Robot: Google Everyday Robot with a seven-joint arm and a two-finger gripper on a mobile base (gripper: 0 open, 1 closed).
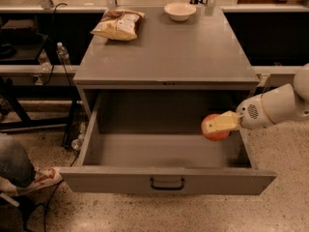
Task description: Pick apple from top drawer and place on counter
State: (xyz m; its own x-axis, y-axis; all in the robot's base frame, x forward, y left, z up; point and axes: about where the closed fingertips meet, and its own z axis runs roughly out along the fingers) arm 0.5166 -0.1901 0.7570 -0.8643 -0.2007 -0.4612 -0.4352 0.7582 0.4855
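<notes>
The red-orange apple (216, 132) is held in my gripper (218, 125) above the right side of the open top drawer (164, 151). The cream fingers (221, 122) are shut on it, and it hangs off the drawer floor, below counter height. My white arm reaches in from the right. The drawer is pulled fully out, with a black handle (167, 183) on its front panel. The grey counter (166, 45) lies above and behind the drawer.
A chip bag (118, 24) lies at the counter's back left. A white bowl (180, 11) stands at the back centre. A person's leg and shoe (29, 175) are on the floor at the lower left. A water bottle (62, 53) stands left of the cabinet.
</notes>
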